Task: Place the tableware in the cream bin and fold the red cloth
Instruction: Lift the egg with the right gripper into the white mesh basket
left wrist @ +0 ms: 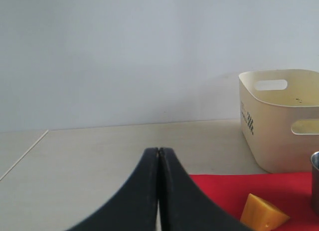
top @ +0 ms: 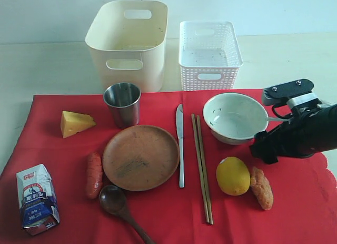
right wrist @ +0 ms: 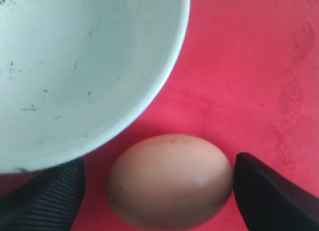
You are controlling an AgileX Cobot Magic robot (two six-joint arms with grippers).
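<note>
Between the right fingers (right wrist: 271,193) lies an egg (right wrist: 169,183), white bowl (right wrist: 75,66) cropped.

pale wall (left wrist: 124,51) behind light beige tabletop (left wrist: 99,156)

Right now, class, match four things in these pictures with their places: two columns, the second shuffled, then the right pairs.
1 steel cup
2 lemon
3 milk carton
4 egg

A between the open fingers of the right gripper
B at the red cloth's front left corner
C between the wooden plate and the cream bin
D just right of the chopsticks

Pairs: 1-C, 2-D, 3-B, 4-A
</note>
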